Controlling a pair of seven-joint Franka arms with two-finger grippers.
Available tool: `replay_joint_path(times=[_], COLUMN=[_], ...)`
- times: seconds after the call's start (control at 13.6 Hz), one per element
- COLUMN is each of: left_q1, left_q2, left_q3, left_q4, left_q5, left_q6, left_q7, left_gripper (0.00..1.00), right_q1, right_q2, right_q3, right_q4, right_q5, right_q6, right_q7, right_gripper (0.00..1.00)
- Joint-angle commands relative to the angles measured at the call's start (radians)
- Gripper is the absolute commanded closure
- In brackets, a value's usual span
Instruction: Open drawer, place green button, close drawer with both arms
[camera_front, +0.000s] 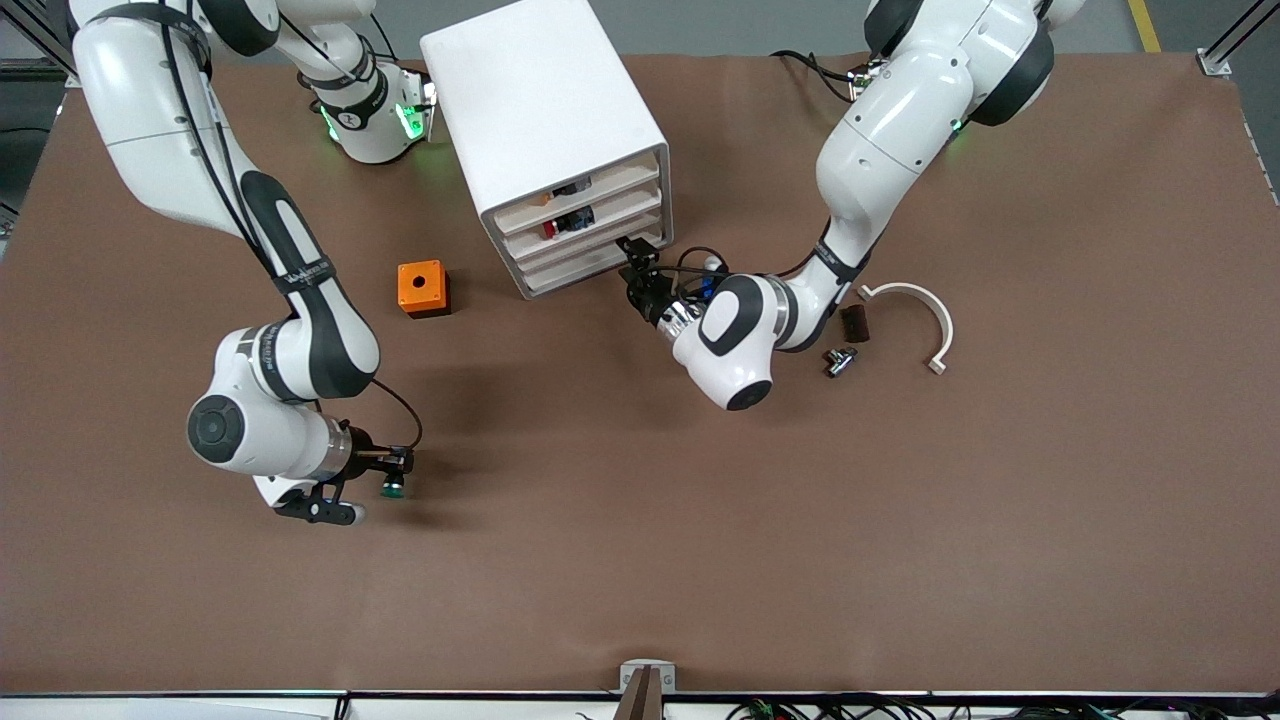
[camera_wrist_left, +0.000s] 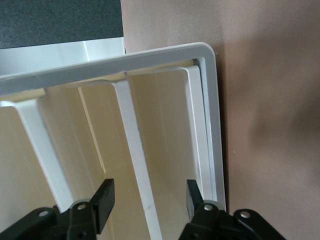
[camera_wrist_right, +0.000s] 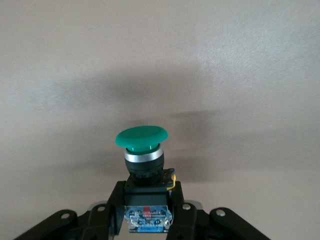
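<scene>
The button (camera_wrist_right: 142, 150), green cap on a black body, is clamped between the fingers of my right gripper (camera_wrist_right: 147, 192). In the front view that right gripper (camera_front: 398, 470) holds the button (camera_front: 392, 488) low over bare table toward the right arm's end. The white cabinet (camera_front: 545, 120) stands farther from the front camera, its drawer (camera_front: 585, 250) closed. My left gripper (camera_front: 634, 258) is at the front of the lower drawers, at the corner toward the left arm's end. In the left wrist view the left gripper (camera_wrist_left: 148, 196) is open, its fingers (camera_wrist_left: 102, 200) straddling a white drawer lip (camera_wrist_left: 135, 150) with gaps on both sides.
An orange cube (camera_front: 423, 288) with a round hole sits beside the cabinet toward the right arm's end. Near the left arm's wrist lie a white curved bracket (camera_front: 915, 305), a small dark block (camera_front: 854, 322) and a small metal part (camera_front: 840, 360). Small parts (camera_front: 570, 222) show in the upper drawers.
</scene>
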Motion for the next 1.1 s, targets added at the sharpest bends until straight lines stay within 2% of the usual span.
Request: replay_joint_path(times=[0.0, 0.15, 0.29, 0.51, 0.66, 0.73, 1.03], left_q1=[-0.033, -0.059, -0.062, -0.067, -0.071, -0.065, -0.048], left_q2=[0.039, 0.046, 0.046, 0.046, 0.044, 0.044, 0.044], left_q3=[0.0, 0.002, 0.0, 0.0, 0.008, 0.011, 0.062], left_q4=[0.019, 0.019, 0.019, 0.019, 0.027, 0.035, 0.091], left_q5=[-0.022, -0.023, -0.026, -0.058, -0.054, -0.048, -0.046], left_q6=[-0.019, -0.019, -0.019, -0.019, -0.017, -0.017, -0.017], left_q7=[-0.012, -0.012, -0.014, -0.054, -0.054, -0.046, -0.046], left_gripper=[0.35, 0.35, 0.36, 0.65, 0.95, 1.0, 0.99], right_q1=[0.001, 0.005, 0.009, 0.027, 0.045, 0.053, 0.116], right_q2=[-0.013, -0.035, -0.041, -0.042, -0.044, -0.045, -0.099], right_q3=[0.001, 0.001, 0.001, 0.004, 0.006, 0.007, 0.001], right_q4=[0.04, 0.042, 0.085, 0.151, 0.175, 0.177, 0.183], right_q5=[-0.008, -0.01, -0.008, -0.005, -0.002, -0.002, 0.005], right_q6=[-0.068, -0.095, -0.184, -0.282, -0.338, -0.364, -0.442], right_q7=[0.033, 0.046, 0.096, 0.241, 0.352, 0.409, 0.645], right_gripper=[1.0, 1.0, 1.0, 1.0, 1.0, 1.0, 1.0])
